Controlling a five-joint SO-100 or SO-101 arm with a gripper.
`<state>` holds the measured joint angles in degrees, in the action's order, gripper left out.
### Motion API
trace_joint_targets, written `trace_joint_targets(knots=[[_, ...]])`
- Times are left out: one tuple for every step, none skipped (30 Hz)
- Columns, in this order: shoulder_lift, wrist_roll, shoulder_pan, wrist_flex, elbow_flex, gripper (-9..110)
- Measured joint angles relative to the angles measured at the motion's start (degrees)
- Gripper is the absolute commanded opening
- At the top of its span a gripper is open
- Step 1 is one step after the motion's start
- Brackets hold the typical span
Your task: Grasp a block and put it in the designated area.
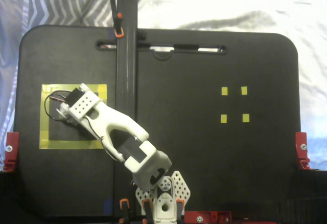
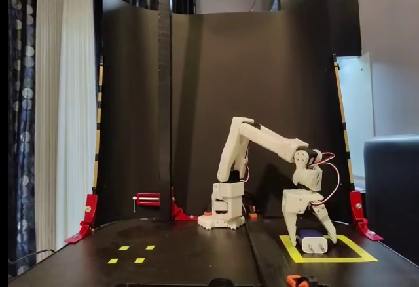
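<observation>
The block (image 2: pixel 312 241) sat on the surface inside the yellow square (image 2: pixel 357 257), so the drop looked done. The gripper (image 2: pixel 309 232) hung right over it, jaws spread wide around it without gripping, probably ready to lift off

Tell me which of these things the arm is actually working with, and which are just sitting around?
Part of the job:
- the block, lying inside the square
- the yellow taped square
- the gripper, its fingers spread open over the block

Just lying about:
- four small yellow tape squares
- red clamps at the board edges
- the curtains
</observation>
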<state>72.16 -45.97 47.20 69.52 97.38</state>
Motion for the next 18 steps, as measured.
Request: trace_joint_targets(knots=[[0.1,0.0,0.0,0.4,0.0,39],[0.3,0.0,0.0,0.7,0.0,39],[0.6,0.0,0.0,1.1,0.0,39],[1.2,0.0,0.0,1.5,0.0,39],[2.2,0.0,0.0,1.8,0.0,39],[3.3,0.0,-0.1,2.5,0.0,39],[4.4,0.0,-0.2,2.9,0.0,39],[5.6,0.0,-0.3,3.5,0.0,39],[6.9,0.0,-0.4,4.0,0.0,39],[8.2,0.0,-0.4,4.7,0.0,39],[9.4,0.0,-0.5,5.2,0.1,39],[10.6,0.0,-0.5,5.8,0.1,39],[11.9,0.0,-0.5,6.4,0.1,39],[13.1,0.0,-0.4,7.0,0.1,39],[14.5,0.0,-0.4,7.7,0.1,39],[16.0,0.0,-0.6,8.4,0.1,39],[17.5,0.0,-0.9,9.1,0.1,39],[18.8,0.0,-1.1,9.8,0.1,39]])
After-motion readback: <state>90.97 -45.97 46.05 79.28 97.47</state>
